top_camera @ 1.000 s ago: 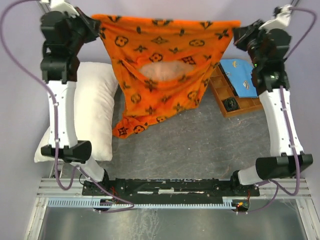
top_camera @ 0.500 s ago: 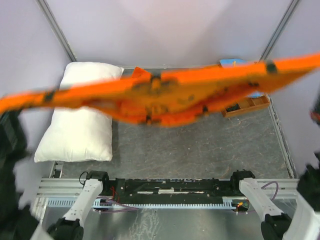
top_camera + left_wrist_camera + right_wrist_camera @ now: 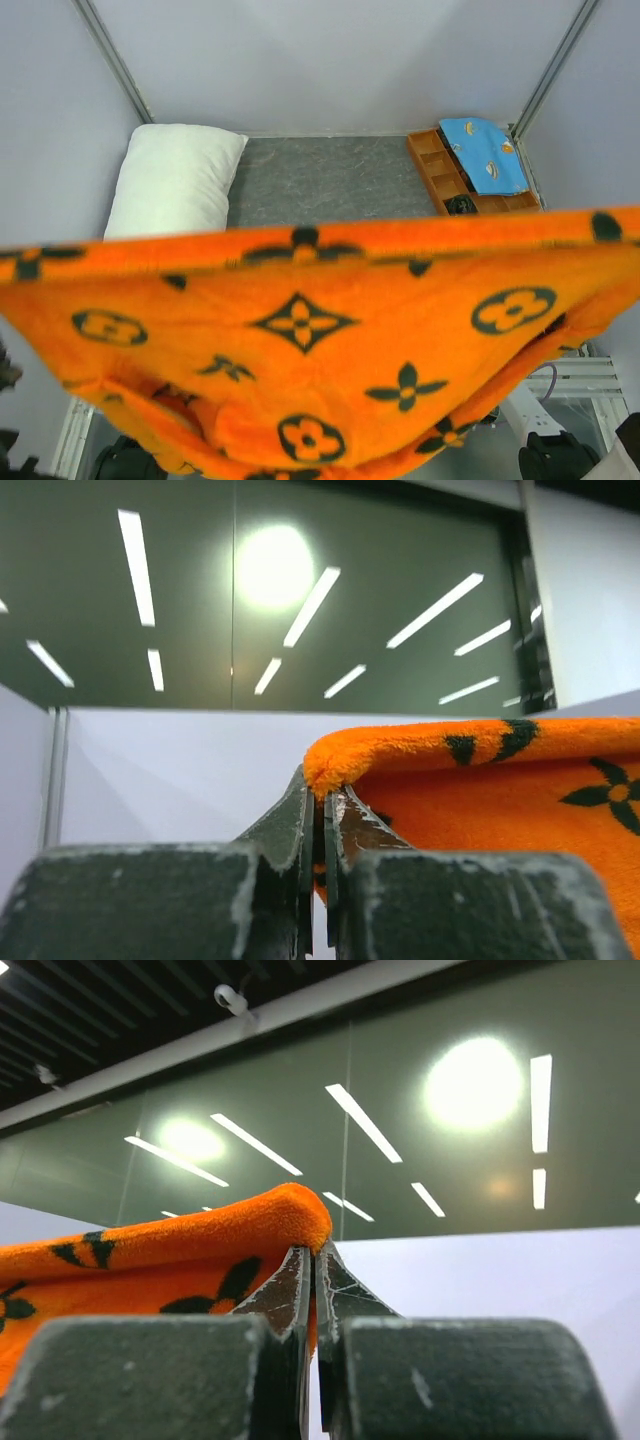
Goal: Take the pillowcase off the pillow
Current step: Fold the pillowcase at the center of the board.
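Top external view is half filled by the pillowcase (image 3: 320,340), stretched wide and held high, close to that camera and well above the table (image 3: 330,180). Its orange pile carries black flower, ringed-flower and four-point star motifs; I can read no letters among them. Beyond it the pillow (image 3: 175,185) lies bare and white at the far left of the table, apart from the cover. At the far right stands a wooden tray (image 3: 430,165) with compartments, and a light-blue patterned cloth (image 3: 485,155) lies over its far end.

My fingers are outside that view, but the wrist views show them. My left gripper (image 3: 322,805) is pinched tight on a folded edge of the cover, jaws almost touching, with the orange cloth running off to the right. My right gripper (image 3: 312,1260) is clamped the same way on another edge, with the cloth running off to the left. Both wrist cameras look upward at ceiling lights (image 3: 270,565), out of the top view's sight.
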Controlling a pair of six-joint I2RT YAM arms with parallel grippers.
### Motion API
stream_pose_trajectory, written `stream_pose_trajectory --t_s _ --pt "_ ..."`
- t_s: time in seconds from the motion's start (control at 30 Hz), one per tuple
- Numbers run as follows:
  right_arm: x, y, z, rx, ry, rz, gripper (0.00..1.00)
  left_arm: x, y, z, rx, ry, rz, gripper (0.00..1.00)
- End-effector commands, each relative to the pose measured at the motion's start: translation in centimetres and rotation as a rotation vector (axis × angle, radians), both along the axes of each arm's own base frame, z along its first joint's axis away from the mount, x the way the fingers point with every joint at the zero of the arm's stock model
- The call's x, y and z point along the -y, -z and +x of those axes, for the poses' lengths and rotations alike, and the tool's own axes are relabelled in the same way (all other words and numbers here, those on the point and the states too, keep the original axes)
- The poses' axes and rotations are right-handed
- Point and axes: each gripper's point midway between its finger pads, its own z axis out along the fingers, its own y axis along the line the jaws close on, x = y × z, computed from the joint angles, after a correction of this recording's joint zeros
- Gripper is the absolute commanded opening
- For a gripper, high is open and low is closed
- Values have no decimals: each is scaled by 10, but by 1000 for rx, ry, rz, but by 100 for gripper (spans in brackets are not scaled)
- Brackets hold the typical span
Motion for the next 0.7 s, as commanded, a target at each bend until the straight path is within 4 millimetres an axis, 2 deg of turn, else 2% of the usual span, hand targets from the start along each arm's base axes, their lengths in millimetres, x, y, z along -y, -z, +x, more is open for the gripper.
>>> stream_pose_trajectory --t_s 0.0,0.07,0.13,0.2,0.27,0.3,0.4,0.43,0.47,0.53,0.6,0.63,0.67 --pt "34 7 107 -230 146 160 1 -17 14 142 -295 -132 -40 3" --pt "34 17 149 -319 159 160 1 -13 33 203 -433 -141 -20 3" --pt "32 37 204 -423 159 168 1 -11 71 279 -609 -168 -12 3" --pt "30 67 262 -529 157 180 1 -7 119 353 -782 -180 -3 3" --pt "30 109 323 -657 172 186 1 4 169 414 -918 -153 28 3" --pt "30 137 360 -735 192 189 1 9 193 439 -972 -142 33 3" --pt "32 225 451 -941 254 176 1 17 267 513 -1116 -132 46 3" --pt "32 254 478 -1001 275 170 1 18 295 538 -1174 -139 52 3" --pt "32 281 504 -1056 293 163 1 20 336 569 -1256 -144 63 3" --pt "30 332 552 -1145 313 142 1 21 388 611 -1354 -163 62 3" --pt "26 370 590 -1205 313 123 1 20 434 649 -1432 -188 48 3" --pt "23 377 607 -1212 305 111 1 21 452 665 -1463 -189 44 3" --pt "21 386 620 -1226 299 102 1 24 445 681 -1444 -182 36 3"
